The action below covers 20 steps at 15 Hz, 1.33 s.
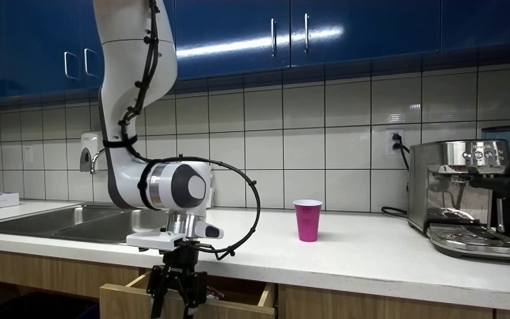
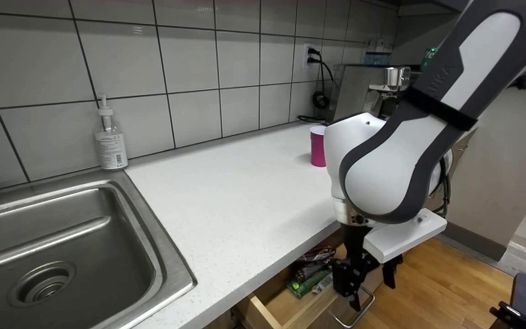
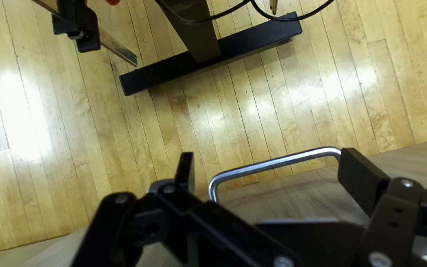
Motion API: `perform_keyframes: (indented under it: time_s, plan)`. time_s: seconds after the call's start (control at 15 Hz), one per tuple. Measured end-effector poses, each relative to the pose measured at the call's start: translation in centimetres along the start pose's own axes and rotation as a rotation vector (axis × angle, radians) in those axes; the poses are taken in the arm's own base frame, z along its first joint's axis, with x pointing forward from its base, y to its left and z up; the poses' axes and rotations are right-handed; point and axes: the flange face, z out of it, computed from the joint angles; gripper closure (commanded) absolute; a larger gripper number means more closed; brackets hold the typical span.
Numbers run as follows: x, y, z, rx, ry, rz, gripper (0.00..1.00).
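Even, fairly bright light fills the room, apparently from overhead. In an exterior view, the cabinets (image 1: 233,24) carry a long white streak of glare and the tiles (image 1: 348,148) catch faint reflections; the worktop (image 1: 370,248) is bright, the drawer (image 1: 124,301) dim inside. A soft shadow lies beside the cup (image 2: 317,148). In the wrist view, the floor (image 3: 235,122) shows burnt-out patches, the handle (image 3: 274,163) gleams, and the tool (image 3: 267,167) is dark, its nearest parts blurred.

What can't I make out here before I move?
Handle: one end behind the claw in the wrist view; contact unclear.
Pink cup: partly behind the arm in an exterior view.
Packets: mostly behind the drawer front in an exterior view.
Red item: cut off by the wrist view's top edge.
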Motion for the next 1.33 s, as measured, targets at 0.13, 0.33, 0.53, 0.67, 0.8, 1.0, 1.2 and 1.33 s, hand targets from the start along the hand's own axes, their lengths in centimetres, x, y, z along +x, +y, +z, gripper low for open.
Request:
perform_keyframes:
  time_s: [0.13, 0.33, 0.53, 0.67, 0.8, 1.0, 1.2, 1.33]
  plan:
    - [0.6, -0.1, -0.2, 0.002, 0.009, -0.009, 0.00]
    - [1.7, -0.3, -0.7, 0.006, 0.024, -0.022, 0.00]
    - [2.9, -0.5, -1.1, 0.010, 0.043, -0.032, 0.00]
    - [3.6, -0.6, -1.4, 0.013, 0.057, -0.036, 0.00]
    - [4.2, -0.8, -1.7, 0.016, 0.072, -0.038, 0.00]
    - [5.1, -1.0, -2.0, 0.021, 0.095, -0.040, 0.00]
    - [5.6, -1.3, -2.3, 0.027, 0.121, -0.042, 0.00]
    - [5.8, -1.5, -2.5, 0.031, 0.140, -0.045, 0.00]
